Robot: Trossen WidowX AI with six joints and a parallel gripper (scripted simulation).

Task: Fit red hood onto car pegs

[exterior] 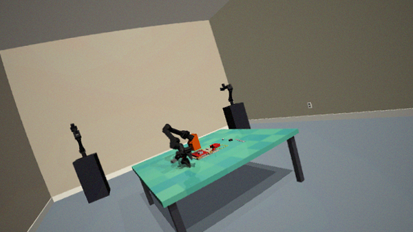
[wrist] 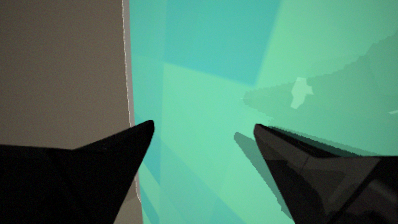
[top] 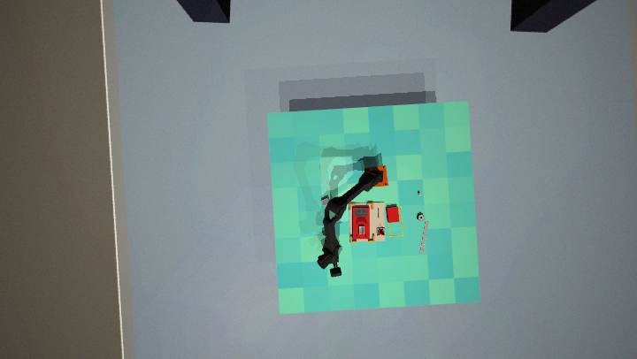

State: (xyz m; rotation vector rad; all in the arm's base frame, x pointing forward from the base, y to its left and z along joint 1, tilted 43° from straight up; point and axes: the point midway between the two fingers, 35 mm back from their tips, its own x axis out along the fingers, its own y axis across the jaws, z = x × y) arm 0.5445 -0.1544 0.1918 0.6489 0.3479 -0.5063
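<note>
The red car chassis (top: 360, 220) (exterior: 199, 153) sits in the beige jig (top: 379, 221), with a small pale and dark part on its deck. Its pegs are too small to make out. A red block-like shell (top: 393, 214) (exterior: 215, 145), which looks like the hood, lies right of the jig, over the upper end of a yellow outline. My gripper (wrist: 204, 126) is open, with nothing between its fingers. It hangs over the table left of and below the jig in the top view, away from the hood. Only table and wall show in the wrist view.
My arm (top: 350, 189) runs from its orange base (top: 383, 180) (exterior: 194, 142) past the jig's left side. A small grey block (top: 325, 200) lies left of the arm. A round part (top: 420, 217) and a long thin strip (top: 424, 237) lie right of the yellow outline (top: 402, 227).
</note>
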